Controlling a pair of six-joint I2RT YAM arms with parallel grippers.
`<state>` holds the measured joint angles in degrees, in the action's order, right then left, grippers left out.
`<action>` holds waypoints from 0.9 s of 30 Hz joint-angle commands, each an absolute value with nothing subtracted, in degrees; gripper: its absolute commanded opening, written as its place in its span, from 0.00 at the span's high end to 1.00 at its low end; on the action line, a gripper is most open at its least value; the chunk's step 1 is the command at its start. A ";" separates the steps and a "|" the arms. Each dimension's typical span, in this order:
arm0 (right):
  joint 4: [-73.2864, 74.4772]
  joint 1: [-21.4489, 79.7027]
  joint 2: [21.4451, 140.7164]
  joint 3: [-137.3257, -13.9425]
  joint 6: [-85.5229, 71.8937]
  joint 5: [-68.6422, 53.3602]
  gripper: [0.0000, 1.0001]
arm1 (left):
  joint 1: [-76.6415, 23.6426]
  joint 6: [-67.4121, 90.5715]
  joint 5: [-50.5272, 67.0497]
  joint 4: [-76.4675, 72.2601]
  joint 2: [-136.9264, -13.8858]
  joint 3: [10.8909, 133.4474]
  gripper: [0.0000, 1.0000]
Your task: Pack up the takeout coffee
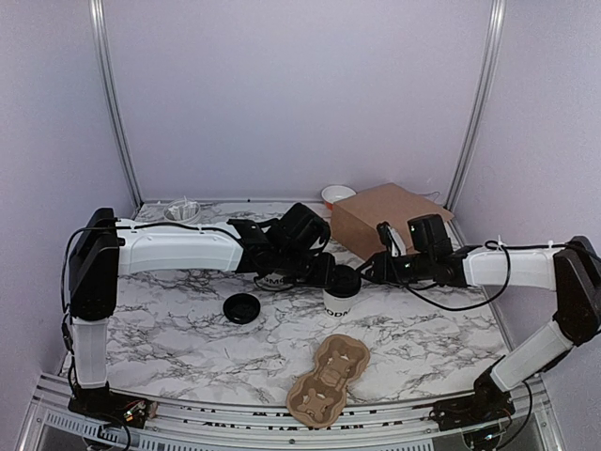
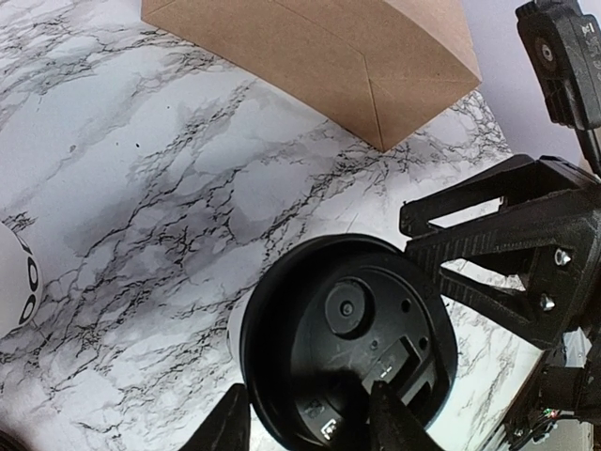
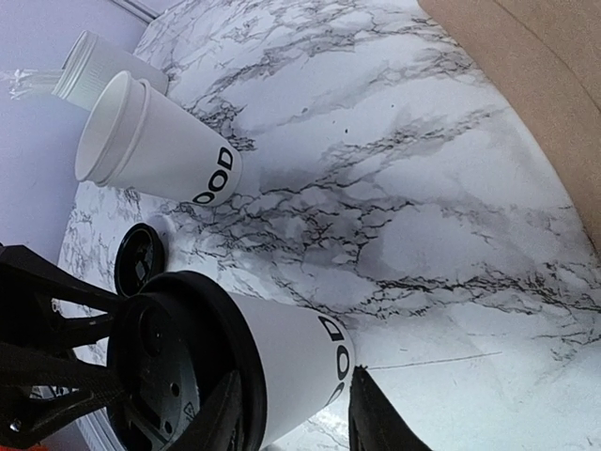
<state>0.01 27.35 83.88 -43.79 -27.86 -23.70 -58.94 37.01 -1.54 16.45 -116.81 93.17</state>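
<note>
At the coffee, left tool and right tool face each other.

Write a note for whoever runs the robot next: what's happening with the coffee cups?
Left gripper: jaws apart, over the black lid of the lidded cup.
Right gripper: fingers at the edge of that cup's lid; grip unclear.
Done: one cup has its lid on.
Left: second cup is open, loose lid nearby; neither cup is in the cardboard carrier.
</note>
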 commanded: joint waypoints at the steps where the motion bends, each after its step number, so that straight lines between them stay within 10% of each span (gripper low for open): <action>1: 10.59 27.86 82.62 -43.15 -26.02 -20.85 0.64 | -59.10 35.61 -1.21 21.46 -119.74 92.59 0.56; 27: 17.45 31.34 78.39 -55.33 -20.15 -13.26 0.57 | -57.95 36.77 -1.35 21.53 -112.66 93.82 0.55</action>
<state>15.03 29.06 79.72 -51.86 -23.73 -16.34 -58.33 35.75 -1.54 19.84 -116.31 94.72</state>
